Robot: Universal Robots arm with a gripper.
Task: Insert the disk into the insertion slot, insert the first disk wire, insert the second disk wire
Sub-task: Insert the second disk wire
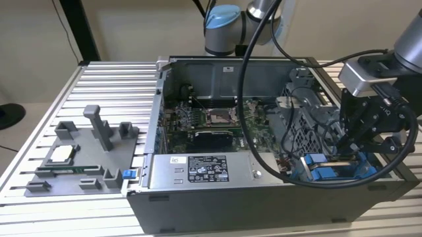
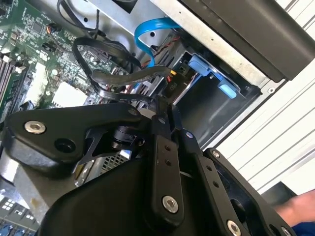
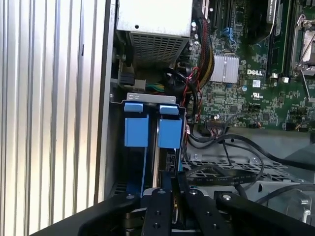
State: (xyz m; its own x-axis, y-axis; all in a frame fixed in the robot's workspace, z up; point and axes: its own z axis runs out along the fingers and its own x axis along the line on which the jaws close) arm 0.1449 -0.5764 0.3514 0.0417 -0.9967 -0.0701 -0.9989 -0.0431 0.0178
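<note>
Working in the corner of the open computer case (image 1: 264, 207) at the exterior view's right. The claw (image 1: 344, 148) reaches down into the insertion slot (image 3: 147, 98), the grey sheet-metal bay with blue tabs.

Claw state: both wrist views show the jaws drawn narrow with almost no gap at the tips (image 3: 174, 184) (image 2: 165, 105). Something dark sits between them. It may be a plug, but I cannot confirm that.

Disk (image 3: 136, 132): judged from the first wrist view, its blue carrier lies inside the bay with two blue tabs at the mouth and blue rails running back toward the claw. On that reading the first step looks done and the work stands at the wire steps. Which of the two wires is in hand I cannot say.

Black cables (image 3: 231, 147) loop just beside the bay, and a blue flat cable (image 2: 147, 29) arcs over it in the second wrist view.

A wire step here calls for squaring a plug to its socket in a tight pocket. Metal walls sit close on both sides and loose cables crowd the approach, so small corrections would suit better than force.

Hard to make out:
- the drive's metal face and label
- the sockets at its end, hidden behind the claw's own links
- whether any plug is already seated
- the bay floor, in shadow in the exterior view
</note>
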